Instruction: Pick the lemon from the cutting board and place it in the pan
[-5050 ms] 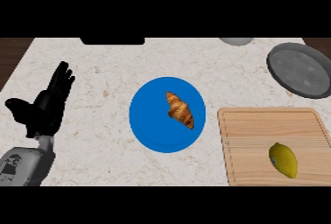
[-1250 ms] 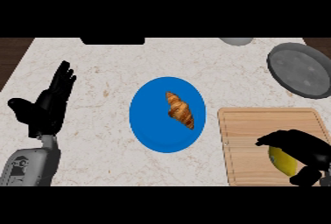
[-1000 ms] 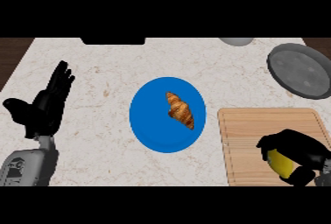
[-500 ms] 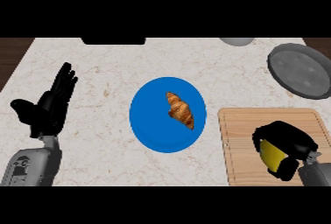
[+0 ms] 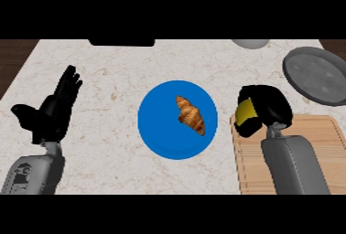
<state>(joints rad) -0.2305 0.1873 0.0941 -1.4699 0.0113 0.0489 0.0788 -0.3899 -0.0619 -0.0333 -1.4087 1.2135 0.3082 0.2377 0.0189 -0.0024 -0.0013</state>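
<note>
Cutting board (image 5: 317, 151): nearest to you, at lower right of the surface. The right forearm lies over its middle, so you see only the wood on both sides of the arm.

Right hand (image 5: 267, 107): above the board's upper left corner, partly over the marble. Fingers (image 5: 260, 93) are curled round the lemon, grasping it from above.

Lemon (image 5: 245, 111): you see only a yellow strip of it, betw. fingers and thumb. It is inside the right hand, off the board, not in the pan. Rest of it is hidden by the hand.

Left hand (image 5: 49, 114): at the left side, fingers straight and pointing up, released, holding nothing. It rests near the left edge, well apart from all the things.

Plate (image 5: 162, 132): blue, round, at the centre of the surface, just beside the right hand on its left.

Croissant (image 5: 191, 115): brown, lies on the plate, tilted, in the plate's right half.

Surface (image 5: 115, 68): pale marble w. light veins.

Pan (image 5: 317, 75): dark grey, round, at upper right, farther than the right hand and apart from it. Its right part is cut by the view's edge.

Grey round thing (image 5: 251, 43): at the far edge, only partly in view; cannot tell what it is.

Black thing (image 5: 121, 42): at the far edge, left of centre, only partly in view.
</note>
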